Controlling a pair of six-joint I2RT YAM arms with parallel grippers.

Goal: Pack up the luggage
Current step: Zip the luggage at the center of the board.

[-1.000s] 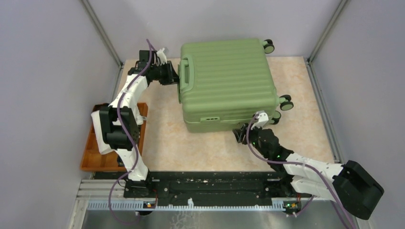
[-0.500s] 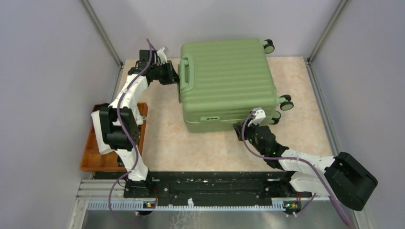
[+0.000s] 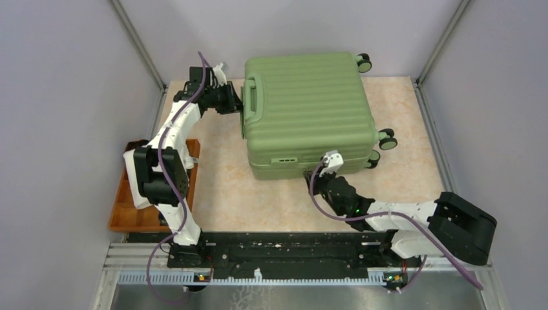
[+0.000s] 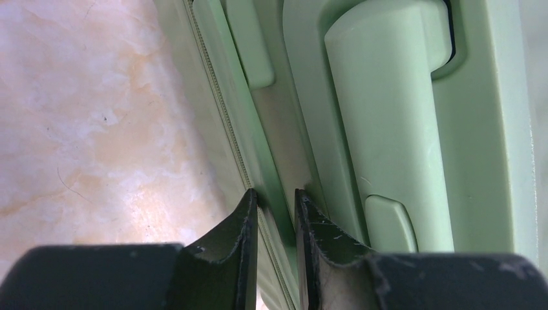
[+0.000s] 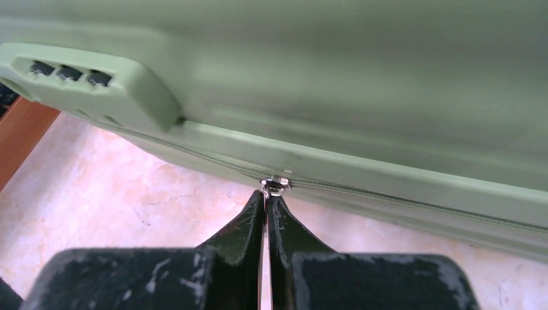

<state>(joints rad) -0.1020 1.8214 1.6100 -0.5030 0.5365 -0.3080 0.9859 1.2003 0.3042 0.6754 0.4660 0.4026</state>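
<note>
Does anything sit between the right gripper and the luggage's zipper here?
Nothing visible does. The right gripper is pinched shut on the metal zipper pull on the near seam of the luggage. The left gripper clamps the case's edge beside the side handle, also unobstructed.

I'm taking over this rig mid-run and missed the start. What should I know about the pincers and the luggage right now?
Left pincer: clamped on the luggage rim beside its side handle, bracing it.
Right pincer: shut on the zipper pull on the near side.
Done: luggage lies flat on the table, lid down.
To do: probably drawing that pull along the seam; how much is zipped cannot be told.
</note>
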